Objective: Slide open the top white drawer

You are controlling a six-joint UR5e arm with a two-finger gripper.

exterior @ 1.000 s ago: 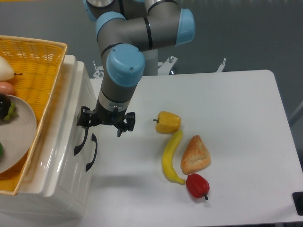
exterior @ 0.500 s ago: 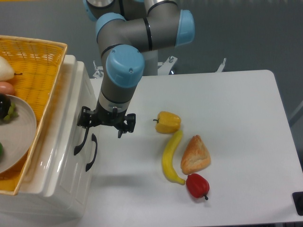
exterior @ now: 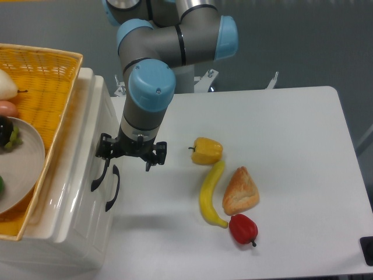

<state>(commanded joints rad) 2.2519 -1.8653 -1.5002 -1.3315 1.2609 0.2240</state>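
The top white drawer [exterior: 70,192] sits shut in the cabinet at the tabletop's left edge. The pincer [exterior: 131,154] hangs wide beside its black handle [exterior: 99,174], left finger near it. Step in hand: engagement. Next: hook the handle, draw rightward.

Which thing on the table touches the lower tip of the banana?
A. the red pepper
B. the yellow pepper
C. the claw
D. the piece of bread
A: the banana ends at its lower tip right against the red pepper, while the yellow pepper sits at its upper end, the bread lies to its right side, and the claw hangs away by the white cabinet.
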